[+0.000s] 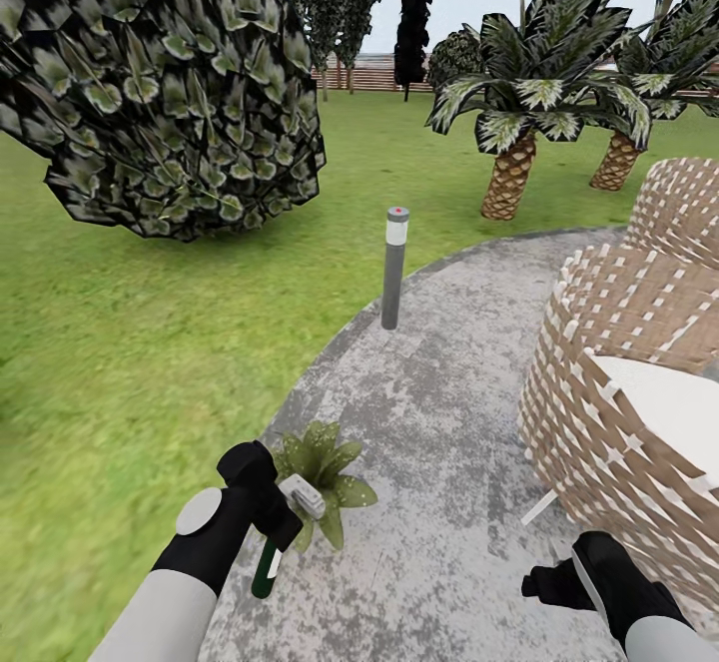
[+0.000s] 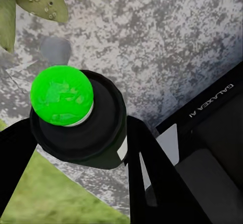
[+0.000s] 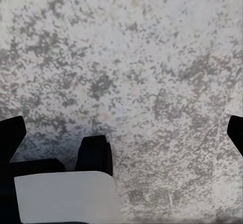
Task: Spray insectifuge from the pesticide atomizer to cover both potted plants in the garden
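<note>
The left gripper (image 1: 268, 512) is clamped around the slim dark green pesticide atomizer (image 1: 264, 572), whose smooth bottle hangs below the black fingers over the edge of the grey mottled paved patio (image 1: 439, 412). Seen from the left wrist, the atomizer (image 2: 76, 117) shows a glossy bright green rounded end set in a black ring, pinched between both fingers (image 2: 147, 168). Just beside it lies a low rosette of broad pointed speckled green leaves, the potted plant (image 1: 325, 472). The right gripper (image 1: 559, 582) hangs over bare stone with its jaws spread wide, holding nothing. A woven tan wicker chair (image 1: 619, 382) stands near, and a slim grey metal bollard lamp (image 1: 393, 268) rises at the lawn's edge.
</note>
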